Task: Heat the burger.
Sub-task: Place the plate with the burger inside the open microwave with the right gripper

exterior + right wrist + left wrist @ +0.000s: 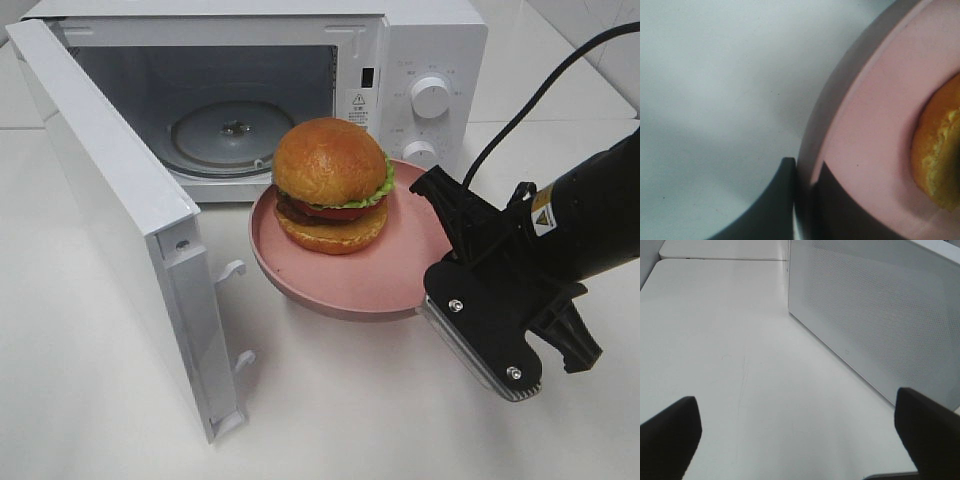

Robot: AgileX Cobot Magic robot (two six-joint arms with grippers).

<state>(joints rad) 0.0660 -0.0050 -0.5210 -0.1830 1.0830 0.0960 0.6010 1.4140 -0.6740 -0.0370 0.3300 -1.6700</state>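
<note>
Jaws of my right gripper point(805, 172) pinch the plate point(340, 285) rim; the burger point(331, 185) sits on it, beyond them, just before the open microwave point(440, 50). Left gripper point(795, 427) gapes wide, empty.

Burger point(331, 185) on plate point(392, 272), plate before microwave point(440, 55) (door point(100, 170) open, at left).

The burger point(330, 165) bun was glossy, pink plate point(392, 272) smooth and matt, microwave point(440, 50) casing glossy white, right gripper point(805, 167) matt black plastic, table point(100, 400) smooth.
</note>
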